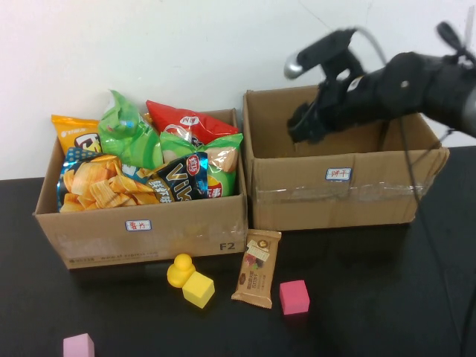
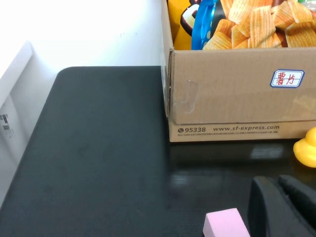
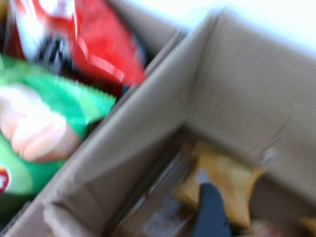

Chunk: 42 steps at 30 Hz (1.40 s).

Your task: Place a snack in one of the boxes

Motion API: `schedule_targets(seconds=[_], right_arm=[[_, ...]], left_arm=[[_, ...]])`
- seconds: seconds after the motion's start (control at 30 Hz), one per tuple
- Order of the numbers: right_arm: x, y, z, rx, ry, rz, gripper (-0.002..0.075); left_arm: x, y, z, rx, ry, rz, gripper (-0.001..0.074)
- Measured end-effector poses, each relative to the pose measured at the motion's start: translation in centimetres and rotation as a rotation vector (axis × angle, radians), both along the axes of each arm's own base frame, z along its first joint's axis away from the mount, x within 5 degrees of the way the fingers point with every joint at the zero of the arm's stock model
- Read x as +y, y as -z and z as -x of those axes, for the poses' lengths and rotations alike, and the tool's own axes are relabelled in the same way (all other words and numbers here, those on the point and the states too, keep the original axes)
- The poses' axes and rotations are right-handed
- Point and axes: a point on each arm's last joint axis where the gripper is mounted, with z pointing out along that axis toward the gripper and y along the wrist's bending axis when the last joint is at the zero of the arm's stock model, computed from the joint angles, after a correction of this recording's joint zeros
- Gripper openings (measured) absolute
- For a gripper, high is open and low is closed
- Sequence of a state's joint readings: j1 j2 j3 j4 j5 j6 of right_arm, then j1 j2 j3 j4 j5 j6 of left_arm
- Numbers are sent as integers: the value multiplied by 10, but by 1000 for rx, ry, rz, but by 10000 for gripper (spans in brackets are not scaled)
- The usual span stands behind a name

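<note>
The right arm [image 1: 416, 85] is showing matte black, rounded housings, with a grey cable looping above it and a silver-tipped black cylinder. The right gripper [image 1: 305, 123] and left gripper [image 2: 284, 207] are showing black too.
</note>
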<state>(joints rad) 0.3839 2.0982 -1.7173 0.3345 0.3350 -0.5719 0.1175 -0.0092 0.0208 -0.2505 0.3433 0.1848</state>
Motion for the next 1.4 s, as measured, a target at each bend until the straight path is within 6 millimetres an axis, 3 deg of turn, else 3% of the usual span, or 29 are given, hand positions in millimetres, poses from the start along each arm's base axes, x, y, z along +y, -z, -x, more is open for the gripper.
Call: schedule_targets(seconds=[0.1,0.2,0.33,0.43,0.53,0.83,0.97,1.13,1.4], right_arm=[[4,13,-6,92,-15,8,472],[5,7,-2,124,-32,10,429],[6,-32,17,83,-55,-9,176],[6,-70,50,12,-82,-31,52],[2,-91,91,-54,-106,-53,15],[-43,-111,203,-121,-146,-91,0],[-70,-106,250,-168,-143,-87,0],[-106,-85,304,-324,-74,-140,0],[-138,-27,349,-456,-5,-155,-1]], left_arm=[[0,0,0,0,0,0,-3],[0,0,0,0,0,0,-3],[0,0,0,0,0,0,-3],[0,0,0,0,0,0,-3],[0,0,0,0,0,0,-3],[0,0,0,0,0,0,-3],[0,0,0,0,0,0,-3],[0,0,0,0,0,0,-3],[0,0,0,0,0,0,-3]])
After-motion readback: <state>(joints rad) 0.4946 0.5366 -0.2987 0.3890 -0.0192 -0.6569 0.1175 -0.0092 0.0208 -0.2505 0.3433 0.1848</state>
